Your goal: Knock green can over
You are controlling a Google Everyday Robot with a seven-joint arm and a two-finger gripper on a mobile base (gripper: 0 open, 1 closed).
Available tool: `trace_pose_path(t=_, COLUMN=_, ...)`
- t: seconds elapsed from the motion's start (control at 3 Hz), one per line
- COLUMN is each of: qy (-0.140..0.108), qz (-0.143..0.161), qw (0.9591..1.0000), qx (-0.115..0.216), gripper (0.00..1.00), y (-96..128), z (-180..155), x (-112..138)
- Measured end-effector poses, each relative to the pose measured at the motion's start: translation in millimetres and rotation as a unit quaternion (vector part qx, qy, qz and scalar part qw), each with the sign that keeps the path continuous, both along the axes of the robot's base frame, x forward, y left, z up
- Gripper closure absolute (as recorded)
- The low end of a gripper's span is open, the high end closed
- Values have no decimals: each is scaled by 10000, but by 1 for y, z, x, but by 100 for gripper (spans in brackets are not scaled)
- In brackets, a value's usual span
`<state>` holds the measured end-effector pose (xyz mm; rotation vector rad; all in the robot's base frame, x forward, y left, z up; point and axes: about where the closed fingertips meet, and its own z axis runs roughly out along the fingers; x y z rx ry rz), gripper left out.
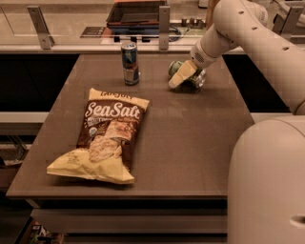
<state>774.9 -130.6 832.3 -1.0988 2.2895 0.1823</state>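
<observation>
The green can lies on its side at the far right of the brown table, its silver end pointing right. My gripper reaches down from the white arm and rests against the front of the can, covering its middle. A slimmer blue-and-silver can stands upright to the left of it, apart from both.
A brown and yellow SeaSalt chip bag lies flat on the left half of the table. A rail with metal posts and a dark tray run behind the far edge. My white base fills the lower right.
</observation>
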Motion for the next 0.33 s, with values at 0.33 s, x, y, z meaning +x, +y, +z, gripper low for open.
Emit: trace_pose_path(t=0.33, qy=0, qz=0, qw=10000, qx=0, gripper=0, y=0, z=0, x=0)
